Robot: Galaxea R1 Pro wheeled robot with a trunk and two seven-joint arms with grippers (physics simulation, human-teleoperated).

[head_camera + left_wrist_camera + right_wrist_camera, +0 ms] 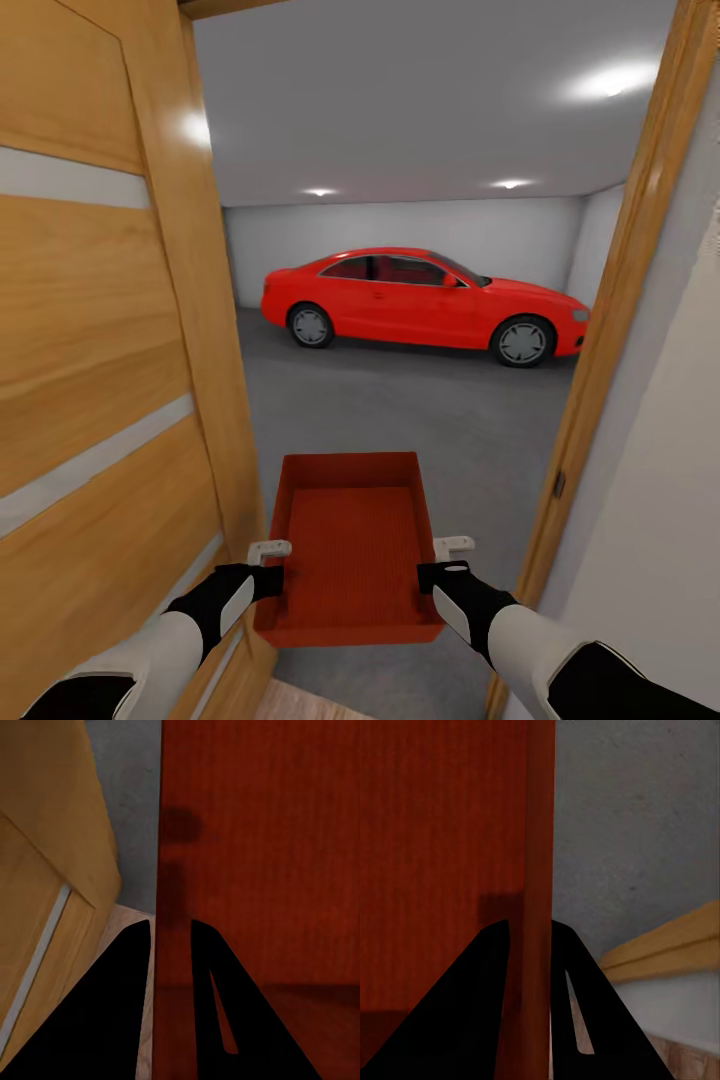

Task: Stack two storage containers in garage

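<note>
Orange-red rectangular open-top container (350, 540): finely ribbed base pattern noted, walls plain. Dk grey mottled concrete floor (420, 410) recorded. Honey-coloured wood-plank door (100, 330) w/ pale grey horiz. strips. Glossy red car (425, 300), silver wheels. Walls grey-white. Black gripper fingers (112, 1020) observed in wrist views.

Storage container (350, 545): matt orange-red, smooth walls, finely ribbed bottom. Door (90, 350): honey wood grain, satin sheen, pale inlaid strips. Garage floor (400, 400): dull mottled grey concrete. Car (425, 300): glossy red paint, metal-look wheels. Door frame (610, 330): varnished wood.
</note>
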